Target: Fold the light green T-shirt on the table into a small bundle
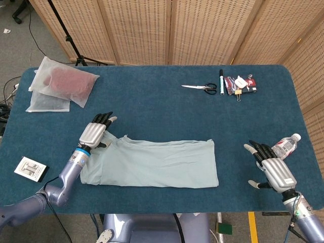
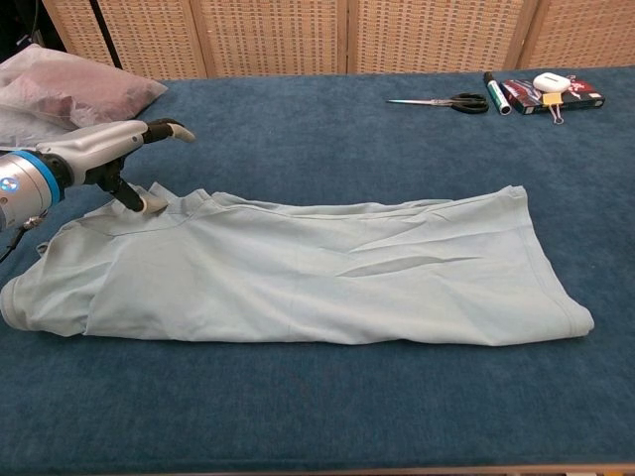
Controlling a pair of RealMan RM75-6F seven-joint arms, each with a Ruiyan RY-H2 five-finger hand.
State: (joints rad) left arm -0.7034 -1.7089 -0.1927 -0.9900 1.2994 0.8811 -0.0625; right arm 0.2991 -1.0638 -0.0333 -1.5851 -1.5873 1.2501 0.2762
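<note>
T-shirt (image 1: 152, 163) lies lengthwise left to right; left hand (image 1: 93, 134) spread at its left end.

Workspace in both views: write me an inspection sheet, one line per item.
Surface: dark blue felt-covered table.
Job's things: light green cotton T-shirt, lying flat as a long band, not yet bundled.
Clutter: two translucent bags, one with red contents; black-handled scissors; black marker pen; small stationery pile; clear plastic water bottle; small white card box.
Robot hands: left robot hand at the T-shirt's left end, thumb on the cloth; right robot hand open, apart from the shirt.
Cables: black leads on the floor at left.
Surroundings: woven wooden folding screens; black stand leg.
</note>
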